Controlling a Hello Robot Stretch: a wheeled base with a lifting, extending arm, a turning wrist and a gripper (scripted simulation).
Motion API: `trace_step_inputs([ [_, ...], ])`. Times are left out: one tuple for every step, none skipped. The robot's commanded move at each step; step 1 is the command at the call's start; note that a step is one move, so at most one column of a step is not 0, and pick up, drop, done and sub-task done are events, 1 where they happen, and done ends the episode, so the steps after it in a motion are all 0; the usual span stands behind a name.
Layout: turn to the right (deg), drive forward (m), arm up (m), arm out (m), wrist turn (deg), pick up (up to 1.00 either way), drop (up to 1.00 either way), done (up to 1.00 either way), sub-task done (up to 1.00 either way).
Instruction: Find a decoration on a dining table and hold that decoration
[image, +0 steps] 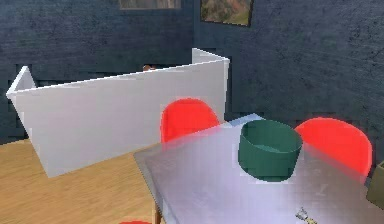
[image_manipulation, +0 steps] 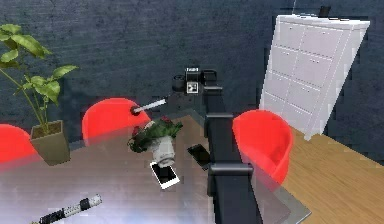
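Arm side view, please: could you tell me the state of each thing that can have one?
White dresser, drawers shut.
Tall potted plant, upright on the table.
Small potted plant, on the table, seemingly tilted.
Pale phone, lying flat.
Dark phone, lying flat.
Claw, cannot tell whether it holds anything.

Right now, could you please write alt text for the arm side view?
The arm reaches across a grey table, its gripper near a small potted plant beside two phones. Red chairs stand around it.
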Motion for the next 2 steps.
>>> trace_step_inputs([
  [0.0,0.00,0.00,0.00,9.0,0.00,0.00,0.00,0.00],
  [0.0,0.00,-0.30,0.00,0.0,0.00,0.00,0.00,0.00],
])
